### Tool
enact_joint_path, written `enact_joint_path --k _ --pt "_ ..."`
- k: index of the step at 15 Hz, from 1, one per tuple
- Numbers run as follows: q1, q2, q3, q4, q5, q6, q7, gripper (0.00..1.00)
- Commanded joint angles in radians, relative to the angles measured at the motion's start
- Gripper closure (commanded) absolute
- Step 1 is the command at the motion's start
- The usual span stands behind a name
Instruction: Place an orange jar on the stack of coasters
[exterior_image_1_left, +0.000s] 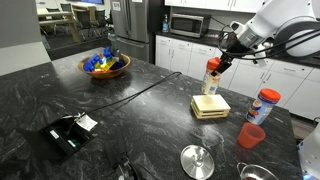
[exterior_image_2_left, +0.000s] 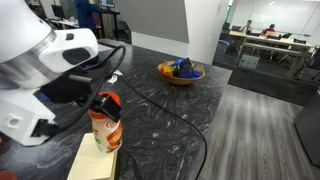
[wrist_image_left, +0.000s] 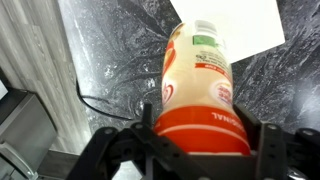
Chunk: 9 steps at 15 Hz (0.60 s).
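My gripper (exterior_image_1_left: 214, 67) is shut on the orange jar (exterior_image_1_left: 212, 80), a cream-coloured printed jar with an orange-red lid. It holds the jar upright just above the stack of coasters (exterior_image_1_left: 210, 106), a low square tan stack on the dark marble counter. In an exterior view the jar (exterior_image_2_left: 106, 125) hangs over the coasters (exterior_image_2_left: 95, 163); I cannot tell whether its base touches them. In the wrist view the jar (wrist_image_left: 200, 85) fills the space between the fingers (wrist_image_left: 200, 135), with the pale top coaster (wrist_image_left: 250, 25) beneath it.
A red-lidded jar with a blue-white label (exterior_image_1_left: 266, 105) and an orange-red cup (exterior_image_1_left: 251, 135) stand near the coasters. A round steel lid (exterior_image_1_left: 197, 160) lies near the front. A bowl of toys (exterior_image_1_left: 105, 65) sits at the back, a black cable (exterior_image_1_left: 140, 95) crosses the counter, and a black device (exterior_image_1_left: 68, 132) lies nearby.
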<state>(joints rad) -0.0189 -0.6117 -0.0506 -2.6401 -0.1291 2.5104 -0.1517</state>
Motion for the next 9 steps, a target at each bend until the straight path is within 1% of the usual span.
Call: enact_joint_path --k 1,3,6,9 --pt "-0.004 -0.044 0.013 -0.023 -0.014 -0.036 -0.004 0.46" --pt "0.006 -0.043 0.01 -0.037 -0.002 -0.031 -0.006 0.46" --pt "0.02 -0.021 0.007 -0.051 0.017 0.009 0.007 0.46" --pt "0.033 -0.013 0.008 -0.051 0.027 0.01 0.011 0.46"
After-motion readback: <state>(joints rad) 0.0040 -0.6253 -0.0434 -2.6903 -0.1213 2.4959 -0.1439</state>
